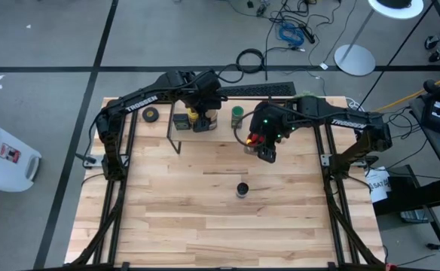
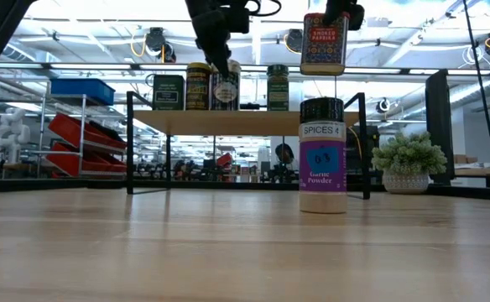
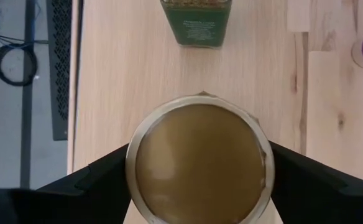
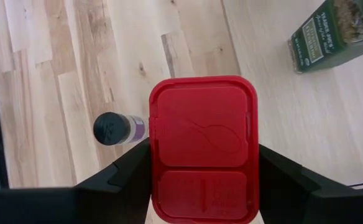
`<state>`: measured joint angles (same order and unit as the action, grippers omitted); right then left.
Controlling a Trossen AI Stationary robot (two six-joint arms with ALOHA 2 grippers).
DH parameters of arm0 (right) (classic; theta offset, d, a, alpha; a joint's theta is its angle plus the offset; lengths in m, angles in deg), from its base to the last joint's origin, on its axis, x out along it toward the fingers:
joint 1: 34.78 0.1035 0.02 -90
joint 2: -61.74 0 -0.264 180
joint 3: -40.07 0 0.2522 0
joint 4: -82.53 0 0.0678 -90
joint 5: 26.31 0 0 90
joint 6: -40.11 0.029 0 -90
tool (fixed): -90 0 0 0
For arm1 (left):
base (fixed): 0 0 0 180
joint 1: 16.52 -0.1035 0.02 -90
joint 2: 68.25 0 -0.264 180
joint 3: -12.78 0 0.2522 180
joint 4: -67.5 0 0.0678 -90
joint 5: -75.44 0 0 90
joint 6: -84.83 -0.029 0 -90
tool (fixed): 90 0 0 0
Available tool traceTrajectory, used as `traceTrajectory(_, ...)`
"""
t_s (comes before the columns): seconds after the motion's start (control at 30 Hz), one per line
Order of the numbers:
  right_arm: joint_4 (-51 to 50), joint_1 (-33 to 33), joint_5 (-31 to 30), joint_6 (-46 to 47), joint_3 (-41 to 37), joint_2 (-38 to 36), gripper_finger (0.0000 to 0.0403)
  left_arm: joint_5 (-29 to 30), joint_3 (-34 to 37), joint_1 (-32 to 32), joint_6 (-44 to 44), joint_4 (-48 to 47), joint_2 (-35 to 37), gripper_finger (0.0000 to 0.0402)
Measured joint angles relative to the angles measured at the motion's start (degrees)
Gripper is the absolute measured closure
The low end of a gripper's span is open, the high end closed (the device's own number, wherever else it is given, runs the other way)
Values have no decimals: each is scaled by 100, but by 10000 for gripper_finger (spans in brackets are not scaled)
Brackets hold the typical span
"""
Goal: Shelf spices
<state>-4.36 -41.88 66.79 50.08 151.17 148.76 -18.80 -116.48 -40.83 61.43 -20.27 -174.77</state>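
Note:
The shelf stands at the table's far side. On its top board stand the dark boxy tin, the yellow-lidded jar, the tan-lidded jar and the green-lidded jar. My left gripper is shut on the tan-lidded jar. My right gripper is shut on the red square tin, held above and to the right of the shelf's jars. A dark-lidded jar with a purple label stands on the table nearer the front. My left gripper pinches the tan-lidded jar just below its lid, one finger on each side, coming from above and pointing down. The jar stands upright with its base on the shelf's top board. My right gripper pinches the red square tin at its top, by two opposite sides, with the fingers pointing down from above. The tin hangs upright below the fingers, lifted clear of the shelf and the table.
A black tape roll lies left of the shelf. A fuzzy green plant ball sits at the far right. A dark keyboard lies along the far edge. The table's near half is bare wood.

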Motion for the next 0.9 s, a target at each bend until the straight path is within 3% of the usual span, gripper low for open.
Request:
traceTrajectory(0.27,2,-122,4,-114,0,-1,188,26,0,4,-95,4,2,30)
traceTrajectory(0.9,51,-600,23,-341,9,-153,188,127,-949,7,-95,-99,85,28)
